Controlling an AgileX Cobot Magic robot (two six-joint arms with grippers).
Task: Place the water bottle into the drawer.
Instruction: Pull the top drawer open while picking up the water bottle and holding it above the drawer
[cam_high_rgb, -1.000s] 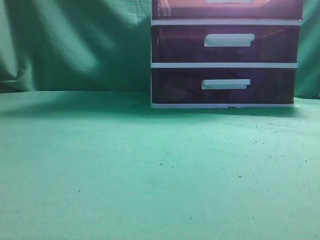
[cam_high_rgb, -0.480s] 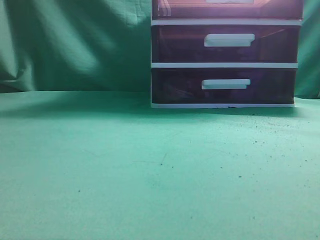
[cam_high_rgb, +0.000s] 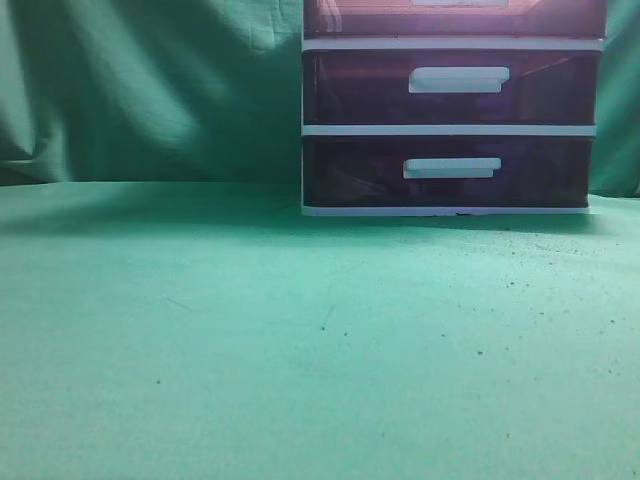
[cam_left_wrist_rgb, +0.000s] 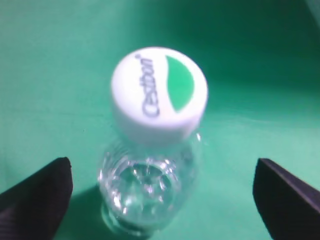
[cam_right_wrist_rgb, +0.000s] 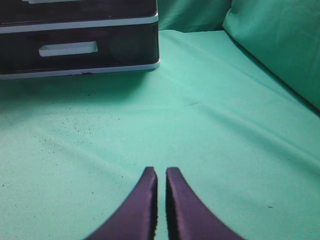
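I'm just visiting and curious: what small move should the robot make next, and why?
Probably lower the left hand and close it on the water bottle. The bottle stands upright on the green cloth between the wide-open fingers, not yet gripped, and it must be held before going to the drawer.

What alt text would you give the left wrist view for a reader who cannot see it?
Seen from above, a clear plastic water bottle with a white cap printed with dark grey lettering stands upright on green cloth, centred between the two black fingertips of the open left gripper. Neither fingertip touches the bottle.
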